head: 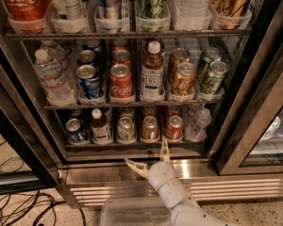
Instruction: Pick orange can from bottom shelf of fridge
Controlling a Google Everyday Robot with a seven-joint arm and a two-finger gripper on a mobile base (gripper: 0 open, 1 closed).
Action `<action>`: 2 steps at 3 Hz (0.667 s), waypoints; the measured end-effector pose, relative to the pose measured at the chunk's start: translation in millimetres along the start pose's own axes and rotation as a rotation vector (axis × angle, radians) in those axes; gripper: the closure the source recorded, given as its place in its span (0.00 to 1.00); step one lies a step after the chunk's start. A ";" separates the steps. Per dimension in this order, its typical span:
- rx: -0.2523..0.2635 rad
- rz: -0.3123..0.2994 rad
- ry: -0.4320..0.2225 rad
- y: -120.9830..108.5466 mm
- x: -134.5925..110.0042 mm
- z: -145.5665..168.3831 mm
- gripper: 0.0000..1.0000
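The fridge stands open in front of me. On its bottom shelf the orange can stands upright in the middle row, between a silver can and a redder can. My gripper is open, with one finger pointing up and one to the left. It hangs just below the shelf's front edge, directly under the orange can and apart from it, holding nothing.
A blue can, a small bottle and a water bottle share the bottom shelf. The rack above holds Coca-Cola and green cans. The glass door stands open at left. Cables lie on the floor at left.
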State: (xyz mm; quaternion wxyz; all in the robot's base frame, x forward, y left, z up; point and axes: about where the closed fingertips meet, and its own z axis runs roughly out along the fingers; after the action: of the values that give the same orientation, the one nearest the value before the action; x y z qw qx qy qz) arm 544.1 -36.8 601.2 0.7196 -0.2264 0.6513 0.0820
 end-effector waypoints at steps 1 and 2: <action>0.036 -0.034 -0.037 -9.0 -3.3 4.9 0.17; 0.063 -0.055 -0.055 -15.0 -3.8 7.6 0.24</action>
State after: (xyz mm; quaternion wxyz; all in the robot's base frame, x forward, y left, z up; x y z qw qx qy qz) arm 556.6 -46.1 608.6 0.7459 -0.2191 0.6272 0.0475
